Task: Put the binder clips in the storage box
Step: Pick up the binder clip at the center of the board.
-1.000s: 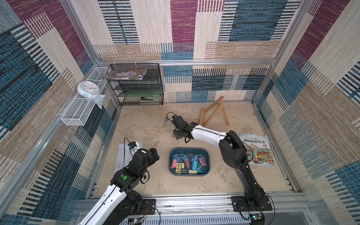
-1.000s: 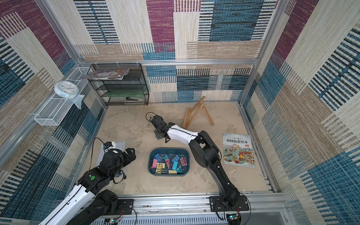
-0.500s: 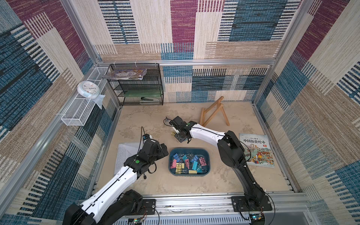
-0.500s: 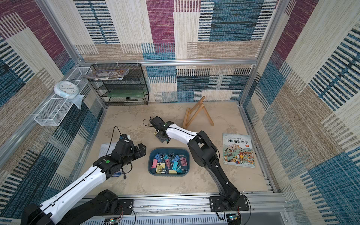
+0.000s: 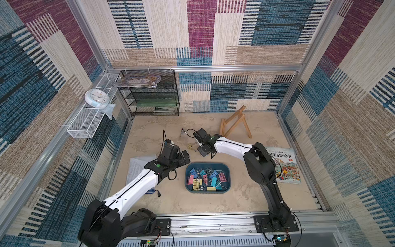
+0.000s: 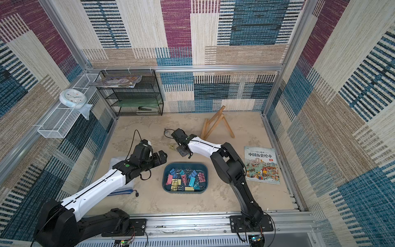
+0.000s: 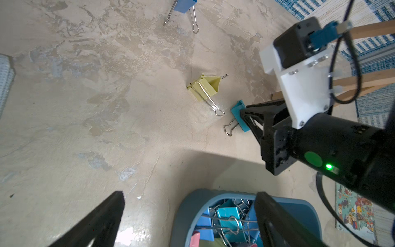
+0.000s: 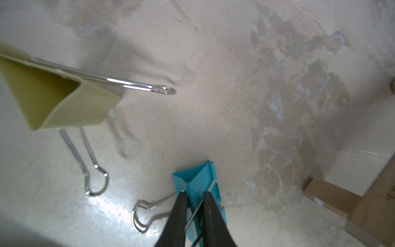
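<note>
On the beige tabletop (image 5: 192,203) were laid the storage box (image 5: 207,164) near the middle, a yellow binder clip (image 7: 204,87) and a teal binder clip (image 8: 199,181) just beyond it, a blue binder clip (image 7: 183,6) farther off, a wooden easel (image 5: 245,127) far right, a picture book (image 5: 286,169) at right, and a mesh rack (image 5: 149,100) far left.

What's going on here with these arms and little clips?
Binder clips are being gathered into the storage box, which already holds most. The right gripper is pinching a teal clip on the table. A yellow clip and a blue clip lie loose nearby. The left gripper hovers open near the box.
</note>
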{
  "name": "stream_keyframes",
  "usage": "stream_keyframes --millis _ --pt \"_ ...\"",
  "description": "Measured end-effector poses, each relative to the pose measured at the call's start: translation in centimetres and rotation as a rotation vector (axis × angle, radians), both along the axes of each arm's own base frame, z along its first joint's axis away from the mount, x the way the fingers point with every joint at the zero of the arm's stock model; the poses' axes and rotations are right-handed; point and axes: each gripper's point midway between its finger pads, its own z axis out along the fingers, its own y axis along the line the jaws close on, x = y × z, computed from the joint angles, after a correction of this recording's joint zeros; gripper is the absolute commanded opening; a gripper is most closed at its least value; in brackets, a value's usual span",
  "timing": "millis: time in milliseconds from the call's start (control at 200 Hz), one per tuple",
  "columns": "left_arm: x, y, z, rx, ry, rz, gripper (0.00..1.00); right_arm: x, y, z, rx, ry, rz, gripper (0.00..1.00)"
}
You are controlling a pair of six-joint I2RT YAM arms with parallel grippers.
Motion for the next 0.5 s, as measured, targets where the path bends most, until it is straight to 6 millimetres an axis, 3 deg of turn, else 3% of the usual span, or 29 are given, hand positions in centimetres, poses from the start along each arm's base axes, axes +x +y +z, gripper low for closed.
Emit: stream_keyframes --millis 100,280,496 --pt "-0.6 0.3 -0.3 -0.001 0.005 0.007 1.0 0.4 -0.2 0.8 0.004 -0.031 -0.022 0.0" --pt "-2.0 1.1 -0.5 -0.019 0.0 0.029 1.0 0.8 -0.5 3.0 0.032 -0.078 -0.052 0.0" --pt "-2.9 2.1 0.9 -0.045 -0.057 0.068 1.0 0.3 -0.9 8.0 0.129 -0.134 -0.092 0.0"
